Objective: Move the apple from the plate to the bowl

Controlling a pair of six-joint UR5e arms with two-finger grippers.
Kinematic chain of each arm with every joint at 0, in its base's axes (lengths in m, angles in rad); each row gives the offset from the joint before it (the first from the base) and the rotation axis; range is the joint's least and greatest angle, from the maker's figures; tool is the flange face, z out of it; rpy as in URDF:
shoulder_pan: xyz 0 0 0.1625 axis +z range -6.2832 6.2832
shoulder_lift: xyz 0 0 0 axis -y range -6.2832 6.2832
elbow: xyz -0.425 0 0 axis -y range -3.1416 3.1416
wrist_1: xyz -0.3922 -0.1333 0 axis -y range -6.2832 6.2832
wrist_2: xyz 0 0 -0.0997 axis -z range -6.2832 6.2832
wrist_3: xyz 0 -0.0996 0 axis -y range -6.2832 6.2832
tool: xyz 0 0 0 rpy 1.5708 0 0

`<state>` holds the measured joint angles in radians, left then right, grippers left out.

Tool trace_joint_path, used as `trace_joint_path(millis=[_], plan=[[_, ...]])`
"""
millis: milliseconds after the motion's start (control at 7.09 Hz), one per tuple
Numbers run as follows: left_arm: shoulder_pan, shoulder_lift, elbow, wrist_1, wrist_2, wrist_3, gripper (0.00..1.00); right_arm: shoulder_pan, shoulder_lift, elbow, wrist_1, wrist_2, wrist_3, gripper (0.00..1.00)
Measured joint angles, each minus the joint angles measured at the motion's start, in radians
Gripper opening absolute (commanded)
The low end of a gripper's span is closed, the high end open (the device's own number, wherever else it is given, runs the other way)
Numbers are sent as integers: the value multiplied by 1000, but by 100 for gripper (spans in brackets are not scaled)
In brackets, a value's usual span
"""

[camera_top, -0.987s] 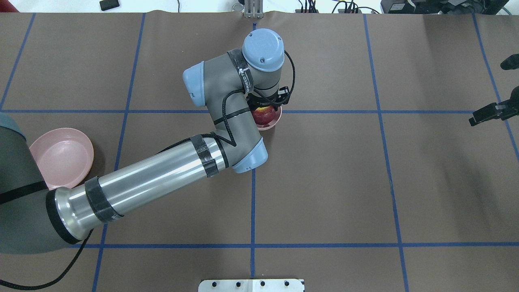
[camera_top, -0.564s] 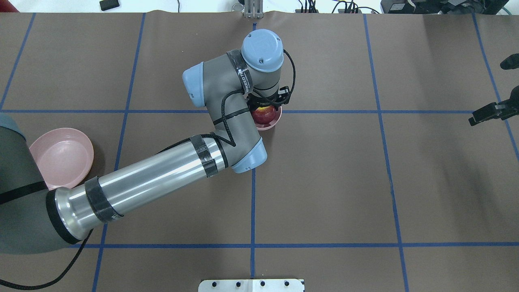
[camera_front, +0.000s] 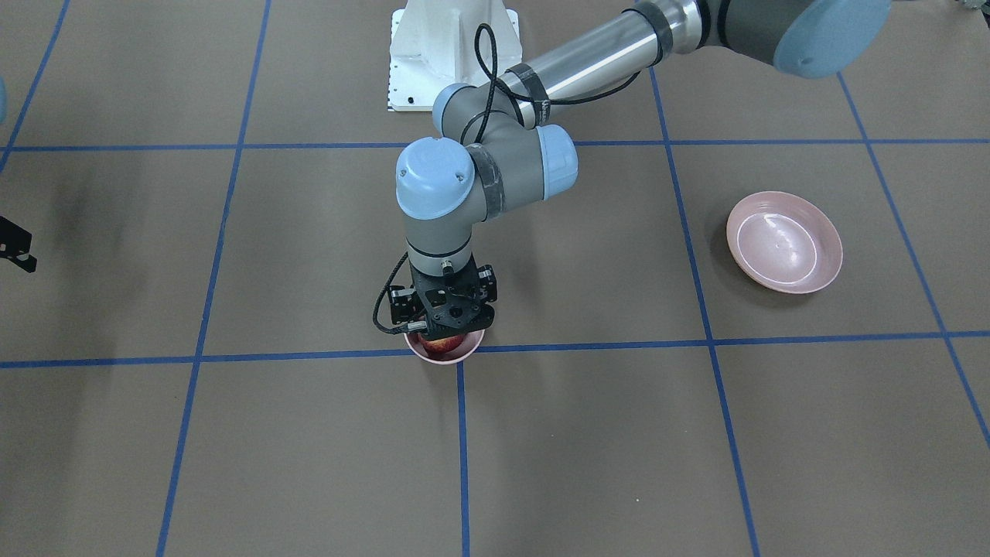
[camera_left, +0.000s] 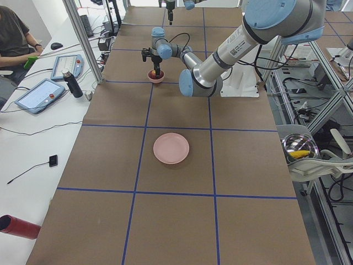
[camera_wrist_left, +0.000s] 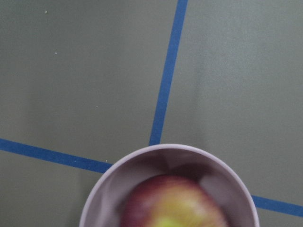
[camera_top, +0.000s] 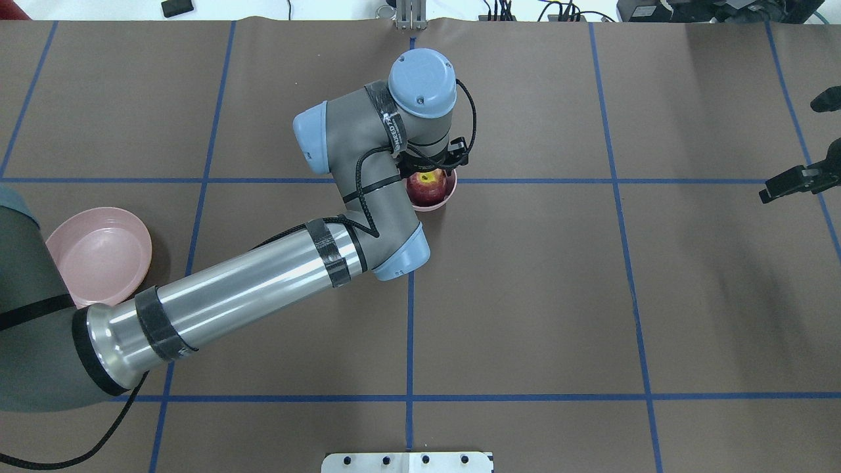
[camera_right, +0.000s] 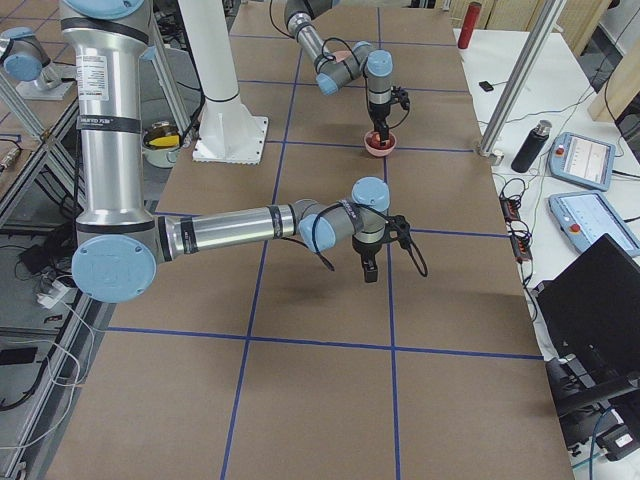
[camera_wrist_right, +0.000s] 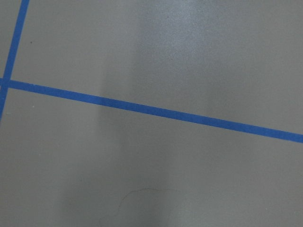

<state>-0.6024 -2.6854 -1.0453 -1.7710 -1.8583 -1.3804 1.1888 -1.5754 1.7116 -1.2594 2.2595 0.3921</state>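
Resting in the bowl (camera_top: 451, 192), apple (camera_top: 426, 186) directly beneath left tool (camera_front: 446, 329), jaws spread, released

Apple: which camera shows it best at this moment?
Overhead exterior: the apple shows its red skin and yellow stem patch, sitting in the bowl. Left wrist view is close but blurred and cropped. Front-facing: the left gripper hides most. Side views: a tiny speck. Right wrist: none.

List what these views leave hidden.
Left gripper: open or shut on the apple; its wrist covers it overhead, too small from the front.
Apple's underside: hidden by the bowl wall, cut off in the left wrist view.
Right gripper: open or shut; small, dark, at overhead's edge.
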Motion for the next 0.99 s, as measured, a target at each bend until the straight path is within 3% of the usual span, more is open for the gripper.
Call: trace_joint_path(millis=[282, 423, 564, 846, 987], plan=[[-1, 4, -42, 19, -1, -8, 97, 0, 0, 0, 0, 0, 0, 100], [-4, 35, -132, 75, -3, -11, 98, 0, 0, 0, 0, 0, -4, 100], [-10, 124, -293, 153, -6, 16, 98, 5, 0, 0, 0, 0, -10, 100], [-45, 423, -650, 219, -16, 199, 98, 40, 1, 0, -2, 5, -36, 100], [-104, 574, -776, 225, -54, 347, 98, 70, 2, -1, -8, 12, -56, 100]])
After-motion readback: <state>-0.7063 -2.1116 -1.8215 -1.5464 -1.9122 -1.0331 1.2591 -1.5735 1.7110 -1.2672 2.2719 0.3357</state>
